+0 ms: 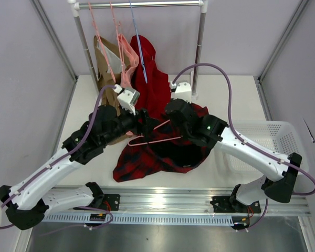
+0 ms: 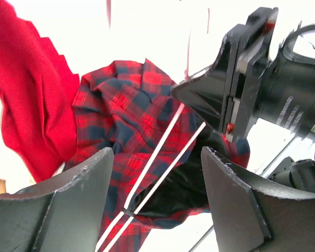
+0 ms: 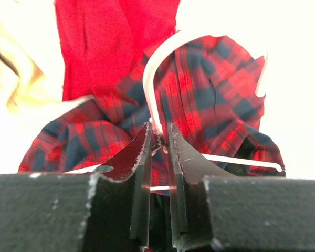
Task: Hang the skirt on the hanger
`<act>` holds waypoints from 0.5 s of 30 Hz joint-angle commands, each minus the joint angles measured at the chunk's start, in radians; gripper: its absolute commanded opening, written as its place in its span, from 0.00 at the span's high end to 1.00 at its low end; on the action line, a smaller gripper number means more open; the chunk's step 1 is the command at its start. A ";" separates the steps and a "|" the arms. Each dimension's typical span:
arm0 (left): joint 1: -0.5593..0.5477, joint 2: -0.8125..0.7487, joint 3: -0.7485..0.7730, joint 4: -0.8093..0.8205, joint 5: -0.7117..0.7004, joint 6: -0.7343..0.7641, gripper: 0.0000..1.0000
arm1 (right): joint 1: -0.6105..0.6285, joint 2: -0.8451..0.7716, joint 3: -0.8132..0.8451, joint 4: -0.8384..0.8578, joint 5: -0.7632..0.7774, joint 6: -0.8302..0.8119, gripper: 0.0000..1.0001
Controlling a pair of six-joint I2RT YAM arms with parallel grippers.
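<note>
- The skirt (image 1: 147,160) lies crumpled on the table (image 1: 231,100) between the two arms, its dark lining showing at the right.
- The hanger (image 1: 155,140) lies over the skirt with its long axis left to right. One corner points at the left arm, and in the right wrist view the hook (image 3: 148,79) curves upward.
- The right claw (image 3: 158,131) is pinched narrow on the hanger's neck just below the hook.
- The left claw (image 2: 156,157) stands wide, one finger on each side of the hanger's two converging bars, gripping nothing.
- A white basket (image 1: 283,125) sits at the table's right edge, with the right arm crossing its near side.
</note>
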 commanded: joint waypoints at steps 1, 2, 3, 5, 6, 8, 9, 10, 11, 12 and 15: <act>0.017 0.024 0.069 0.068 0.067 0.090 0.26 | 0.005 -0.030 0.134 0.050 0.037 -0.100 1.00; 0.021 0.025 0.072 0.093 0.090 0.096 0.25 | 0.003 -0.030 0.153 0.052 0.033 -0.114 1.00; 0.029 0.025 0.071 0.108 0.101 0.105 0.25 | 0.003 -0.025 0.171 0.053 0.014 -0.131 1.00; 0.040 0.030 0.074 0.140 0.144 0.117 0.25 | 0.005 -0.021 0.227 0.055 -0.006 -0.177 1.00; 0.052 0.033 0.080 0.160 0.170 0.128 0.24 | 0.003 -0.018 0.245 0.058 -0.015 -0.192 1.00; 0.067 0.060 0.104 0.170 0.191 0.140 0.24 | 0.003 -0.008 0.306 0.058 -0.026 -0.249 1.00; 0.083 0.071 0.114 0.182 0.205 0.151 0.24 | 0.003 -0.005 0.325 0.058 -0.039 -0.265 1.00; 0.090 0.085 0.124 0.187 0.216 0.156 0.24 | 0.003 -0.002 0.345 0.058 -0.046 -0.290 1.00; 0.096 0.096 0.147 0.193 0.231 0.160 0.24 | 0.003 0.001 0.380 0.058 -0.055 -0.304 1.00; 0.104 0.117 0.155 0.208 0.260 0.171 0.24 | 0.003 0.007 0.398 0.053 -0.061 -0.312 1.00; 0.106 0.160 0.200 0.219 0.294 0.196 0.24 | 0.003 0.022 0.463 0.038 -0.072 -0.341 1.00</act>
